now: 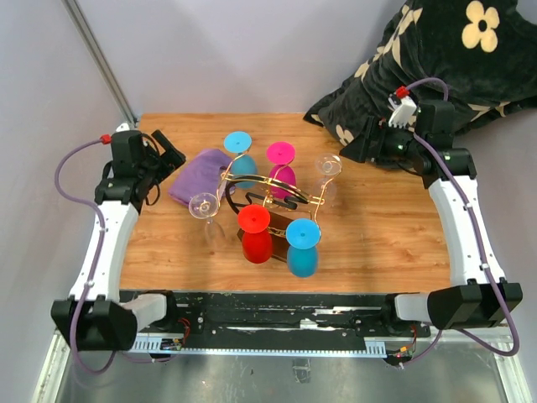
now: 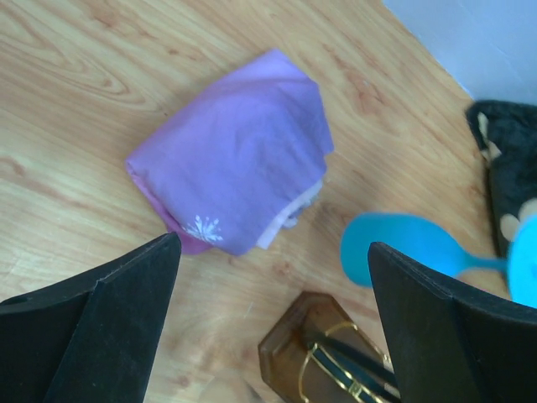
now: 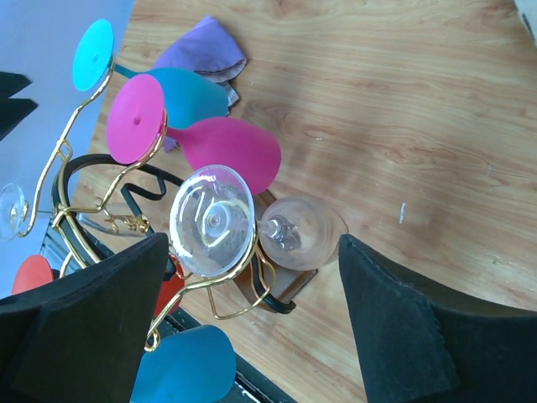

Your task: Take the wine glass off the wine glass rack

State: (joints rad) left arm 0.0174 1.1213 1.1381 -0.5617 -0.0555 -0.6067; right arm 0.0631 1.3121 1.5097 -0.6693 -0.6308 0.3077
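Spreading across most of the top view, the pale wood-grain table (image 1: 377,243) carried everything, with a black flower-print cushion (image 1: 436,59) off its 1 o'clock corner. At the table's centre stood the gold wire wine glass rack on its dark brown angular base (image 1: 281,222), all arms loaded. At the rack's 10 o'clock lay a folded purple cloth (image 1: 200,176). Coloured plastic goblets hung upside down at 11, 12, 6 and 5 o'clock: blue, pink, red and blue. A clear glass (image 1: 203,204) hung at 9 o'clock.

The clear wine glass (image 3: 300,233) at the rack's 2 o'clock hung foot-up in its wire loop, not yet lifted. The right gripper (image 3: 253,242) was at the rack's 2 o'clock, jaws apart, facing that glass and clear of it. The left gripper (image 2: 274,252) hovered over the cloth, jaws wide apart and empty.

Judging by this, the step in hand was the right arm's approach. Next would come advancing until the fingers bracket the bowl or stem, closing gently, then sliding the foot outward along the wire without rocking the rack.
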